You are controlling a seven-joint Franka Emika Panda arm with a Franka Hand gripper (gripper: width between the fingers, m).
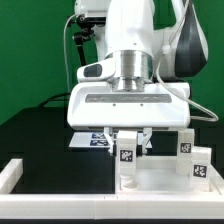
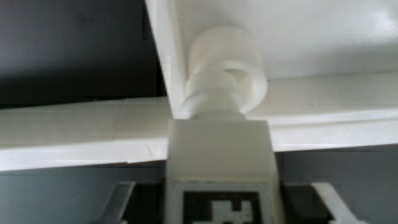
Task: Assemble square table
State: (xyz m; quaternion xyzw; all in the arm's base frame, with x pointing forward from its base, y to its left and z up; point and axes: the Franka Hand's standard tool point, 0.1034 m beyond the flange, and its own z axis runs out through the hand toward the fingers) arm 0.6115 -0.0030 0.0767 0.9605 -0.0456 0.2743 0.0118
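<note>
I hang low over the near edge of the black bench, my gripper (image 1: pixel 128 140) clamped on a tagged white leg (image 1: pixel 127 152) that stands upright between my fingers. In the wrist view the same leg (image 2: pixel 221 160) fills the middle, its tag facing the camera, and its rounded lower end meets the white panel (image 2: pixel 267 60) of the square table. In the exterior view that panel (image 1: pixel 165 178) lies at the near edge, just inside the low white border wall (image 1: pixel 20 172). Two more tagged legs (image 1: pixel 199 160) stand upright toward the exterior view's right. The marker board (image 1: pixel 98 141) lies flat behind my fingers, partly hidden.
</note>
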